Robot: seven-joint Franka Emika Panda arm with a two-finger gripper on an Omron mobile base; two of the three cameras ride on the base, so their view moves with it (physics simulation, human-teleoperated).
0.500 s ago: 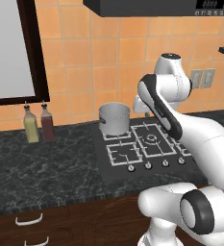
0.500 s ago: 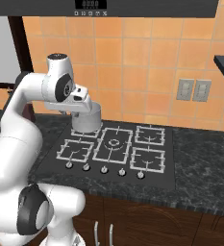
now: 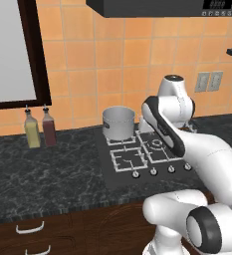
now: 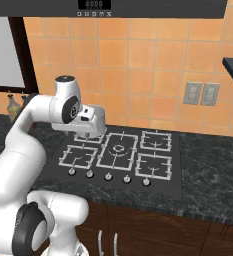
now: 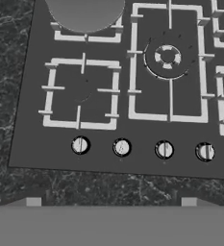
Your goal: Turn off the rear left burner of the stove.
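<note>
I see a steel pot (image 3: pixel 119 123) sitting on the rear left burner (image 5: pixel 87 30) of the stove (image 3: pixel 137 172); two bottles (image 3: pixel 40 128) stand well left on the dark speckled tabletop (image 3: pixel 43 174); claw (image 4: pixel 90 134) open above the grates, knobs (image 5: pixel 121 147) below; orange tile wall (image 3: pixel 112 64) behind.

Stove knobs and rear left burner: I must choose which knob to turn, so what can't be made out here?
- Rear left burner, left base view: the steel pot covers it; flame hidden.
- Knobs, hand view: no legible burner labels; the picture's right edge cuts the row.
- Stove's rear left corner, right base view: the hand blocks it.
- Hand: the fingertips barely show.
</note>
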